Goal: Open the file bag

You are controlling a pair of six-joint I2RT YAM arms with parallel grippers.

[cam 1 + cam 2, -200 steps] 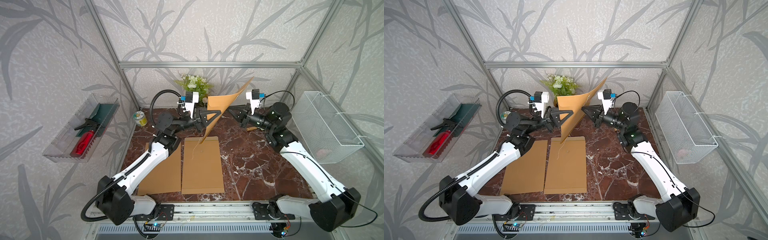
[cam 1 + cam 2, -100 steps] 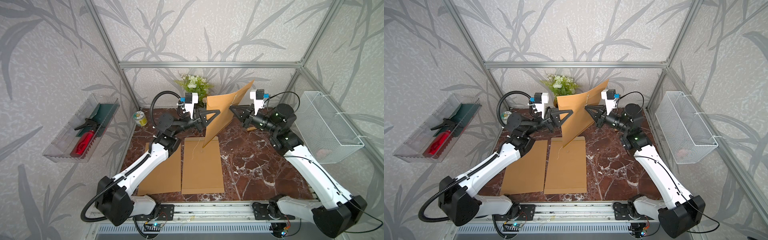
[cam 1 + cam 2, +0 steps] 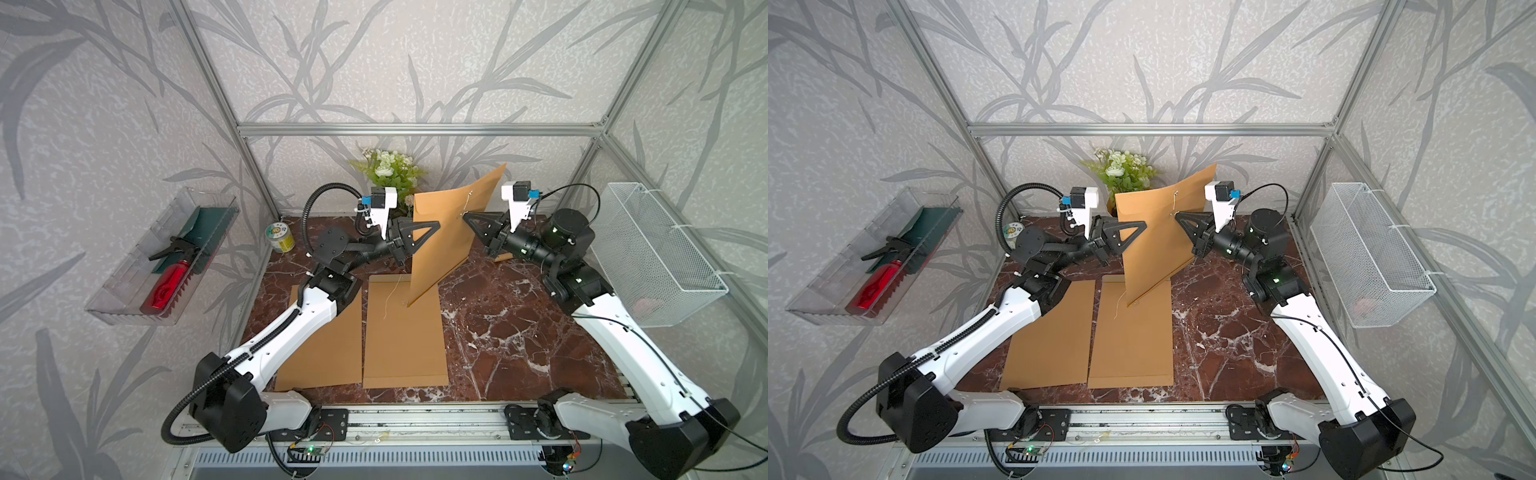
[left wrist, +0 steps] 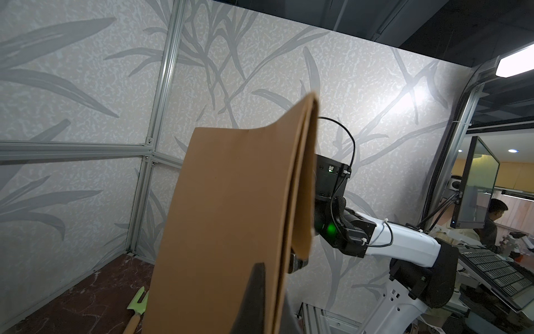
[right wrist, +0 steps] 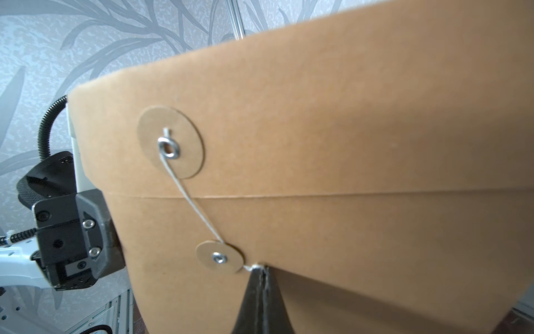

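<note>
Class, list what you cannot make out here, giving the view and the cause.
Far finger of the left gripper: behind the file bag in both top views; cut by the frame edge in the left wrist view.
Whether the string is wound under the lower disc: the disc covers it, right wrist view.
The pink thing in the wire basket: blurred by mesh, both top views.
Label on the tin: too small, top views.

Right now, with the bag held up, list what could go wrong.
1. The right gripper pinches the string only at its very tips; a pull may slip it free.
2. The left gripper holds the bag by one edge and it bows; tugging could twist it or pull it out.
3. Its low corner hangs well above a flat bag; if lowered far, it might drag that.
</note>
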